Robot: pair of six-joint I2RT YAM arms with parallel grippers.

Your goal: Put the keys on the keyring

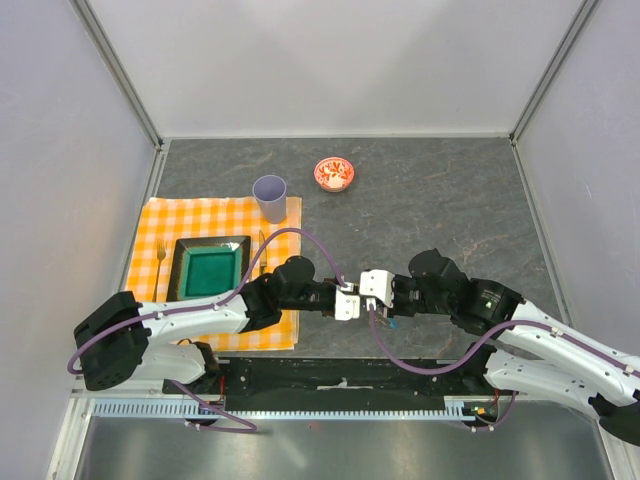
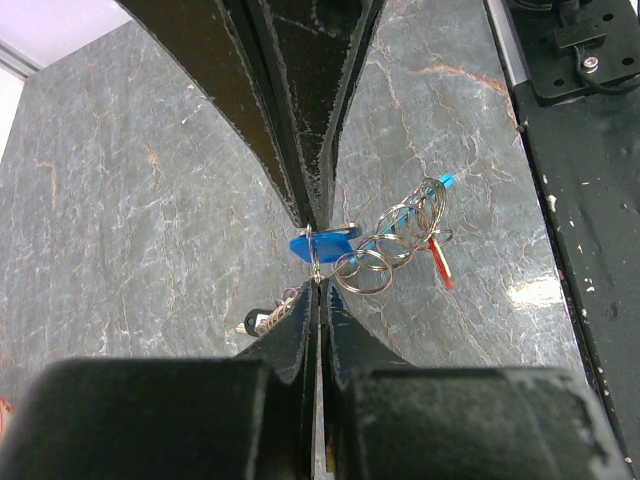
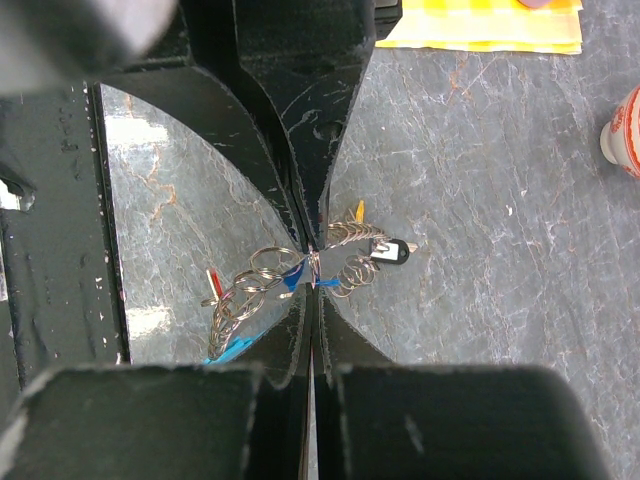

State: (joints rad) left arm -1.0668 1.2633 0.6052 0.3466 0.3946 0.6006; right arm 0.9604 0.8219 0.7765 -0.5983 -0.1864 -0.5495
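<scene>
Near the middle of the desk's near edge the two arms meet tip to tip. The left fingers are pressed together, and so are the right fingers, each pair pinching the keyring at almost the same spot, on one thin metal ring between the two tips. A blue key sits right at that pinch. From there the linked rings trail toward the near edge, carrying a red key and ending in the bright blue fob. On the other side of the pinch a black key and a yellow key hang close by. I cannot tell whether the bundle touches the desk or hangs above it. Toward the left edge lies a yellow checked cloth with a green plate on it and a grey cup at its far right corner. A red-and-white bowl stands near the far edge, well apart from the arms.
</scene>
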